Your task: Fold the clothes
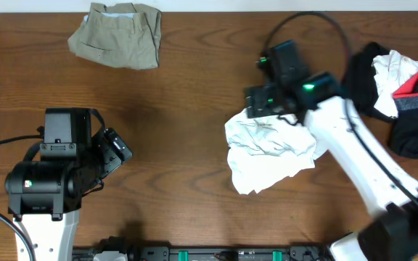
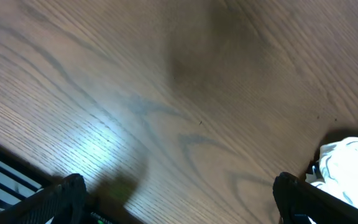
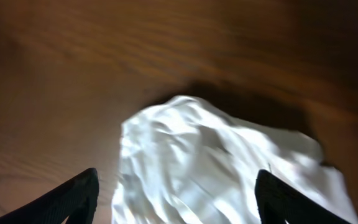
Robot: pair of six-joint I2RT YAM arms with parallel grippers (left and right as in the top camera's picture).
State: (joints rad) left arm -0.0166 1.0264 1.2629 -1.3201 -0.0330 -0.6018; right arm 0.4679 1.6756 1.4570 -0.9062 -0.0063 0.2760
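A crumpled white garment (image 1: 267,152) lies on the wooden table right of centre. My right gripper (image 1: 263,101) hovers over its far edge. In the right wrist view that gripper (image 3: 179,205) is open, its dark fingers (image 3: 73,196) set wide on either side of the white cloth (image 3: 210,168), which lies below them, not pinched. My left gripper (image 1: 115,152) stays at the left of the table, away from the clothes. In its own view the left gripper (image 2: 179,205) is open over bare wood, and a corner of the white garment (image 2: 350,168) shows at the right edge.
A folded khaki piece (image 1: 118,32) sits at the far left-centre of the table. At the far right lies a heap of black, white and red clothes (image 1: 405,87). The right arm's white link (image 1: 361,159) crosses the table's right side. A rail (image 1: 216,254) runs along the near edge.
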